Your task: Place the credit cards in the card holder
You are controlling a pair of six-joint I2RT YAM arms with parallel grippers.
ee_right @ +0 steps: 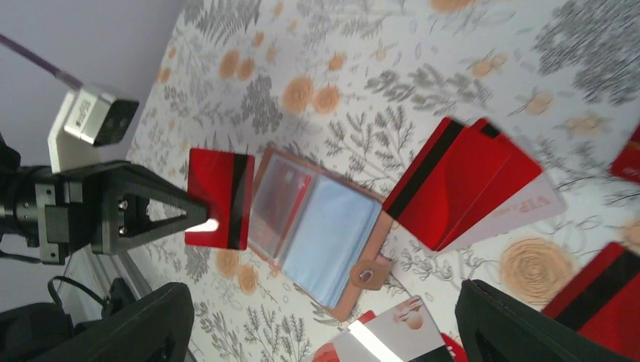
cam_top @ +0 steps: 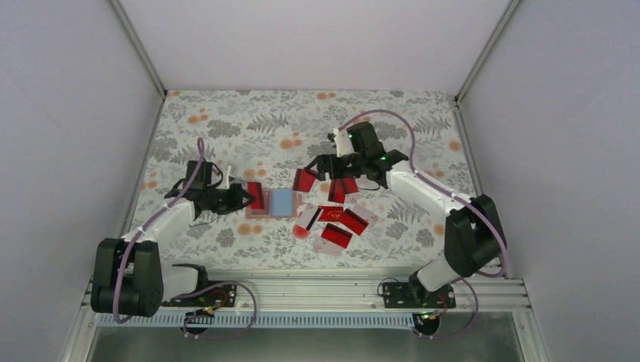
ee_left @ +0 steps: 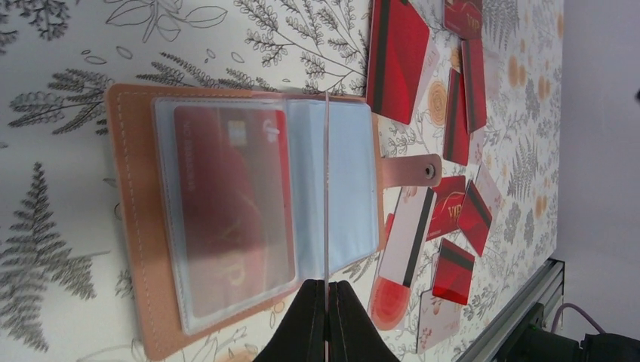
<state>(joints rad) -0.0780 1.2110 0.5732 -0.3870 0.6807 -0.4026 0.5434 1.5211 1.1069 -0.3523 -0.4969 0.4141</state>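
Left wrist view: the left claw (ee_left: 326,294) is seen pressed together on a red card (ee_left: 326,188). The card is held edge-on, so only its thin rim shows, with its long axis running from 6 to 12 o'clock. The card holder (ee_left: 128,196) is laid open and flat on the tabletop (ee_left: 68,60), straight beyond the claw toward 12 o'clock. In this view the held card is lined up over the middle of its blue sleeve. At 11 o'clock a clear sleeve (ee_left: 170,121) is occupied by a stored card (ee_left: 234,211). At 1 o'clock the blue sleeve (ee_left: 351,181) appears empty, though which of its edges is open cannot be told. Whether the held card touches the holder cannot be told either. The coming move is judged to turn on the card's leading edge being brought into line with that empty sleeve.

From the top view, the left claw is by far the nearer to the holder. The right claw (cam_top: 321,170) is spread wide with nothing gripped, and is hung above loose cards (cam_top: 343,188) at the holder's 1 o'clock. More cards are scattered toward 4 o'clock.
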